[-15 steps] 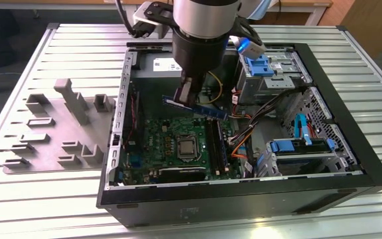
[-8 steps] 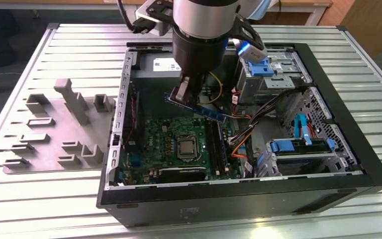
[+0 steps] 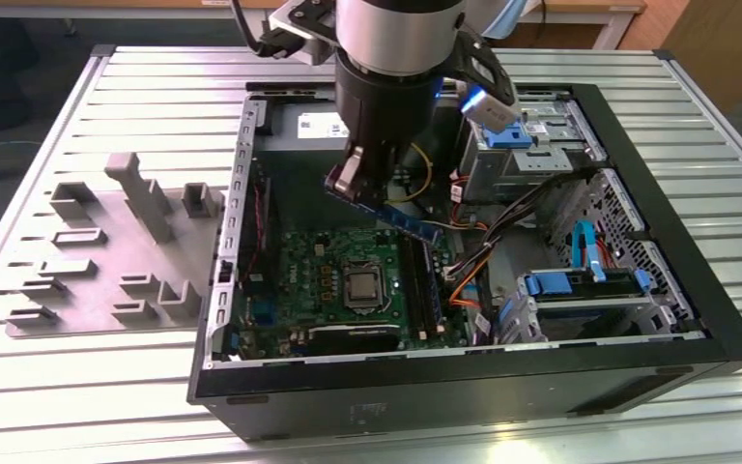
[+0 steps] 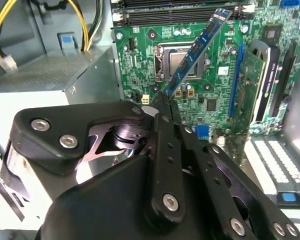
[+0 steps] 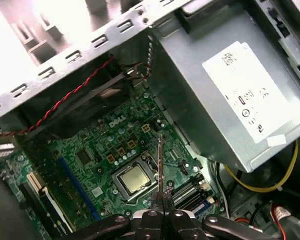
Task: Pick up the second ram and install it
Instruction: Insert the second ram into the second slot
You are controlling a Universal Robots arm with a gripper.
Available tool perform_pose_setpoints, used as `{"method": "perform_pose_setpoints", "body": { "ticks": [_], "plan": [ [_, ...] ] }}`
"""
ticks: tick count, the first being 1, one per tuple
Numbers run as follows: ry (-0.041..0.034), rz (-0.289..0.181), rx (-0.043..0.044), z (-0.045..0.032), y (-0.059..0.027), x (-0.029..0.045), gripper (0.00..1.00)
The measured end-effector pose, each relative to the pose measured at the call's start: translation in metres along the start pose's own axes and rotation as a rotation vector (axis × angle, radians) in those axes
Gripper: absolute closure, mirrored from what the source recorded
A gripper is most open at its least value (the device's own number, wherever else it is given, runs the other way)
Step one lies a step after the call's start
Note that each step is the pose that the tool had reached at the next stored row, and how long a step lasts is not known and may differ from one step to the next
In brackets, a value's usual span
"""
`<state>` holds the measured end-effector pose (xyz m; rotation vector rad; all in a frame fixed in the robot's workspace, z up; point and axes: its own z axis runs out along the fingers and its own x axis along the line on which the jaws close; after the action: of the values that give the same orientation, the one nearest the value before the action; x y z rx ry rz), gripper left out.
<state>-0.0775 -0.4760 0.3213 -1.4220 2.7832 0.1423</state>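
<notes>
The second ram [image 3: 406, 221] is a thin blue-green stick that hangs tilted above the motherboard [image 3: 306, 261] inside the open computer case. My gripper [image 3: 356, 182] is shut on one end of the stick, and the other end points down toward the board. In the second wrist view the ram [image 4: 195, 50] reaches out from the gripper [image 4: 164, 102] over the processor socket [image 4: 182, 62]. In the first wrist view the ram [image 5: 160, 165] shows edge-on, rising from the gripper [image 5: 162, 202]. The long black memory slots [image 3: 416, 275] lie just below the stick's lower end.
The case's metal walls [image 3: 236, 184] enclose the board. The grey power supply [image 5: 230, 90] and yellow cables [image 4: 0, 30] sit beside the arm. An upright expansion card [image 4: 250, 85] stands on the board. Blue drive bays [image 3: 578, 285] are at the exterior view's right, grey fixture blocks [image 3: 113, 251] at its left.
</notes>
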Motion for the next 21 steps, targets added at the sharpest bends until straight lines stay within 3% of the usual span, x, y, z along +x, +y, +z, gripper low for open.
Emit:
{"method": "perform_pose_setpoints", "body": {
  "ticks": [21],
  "plan": [
    [-0.0266,0.353,0.0187,0.0011,-0.0001,0.0001,0.88]
  ]
}}
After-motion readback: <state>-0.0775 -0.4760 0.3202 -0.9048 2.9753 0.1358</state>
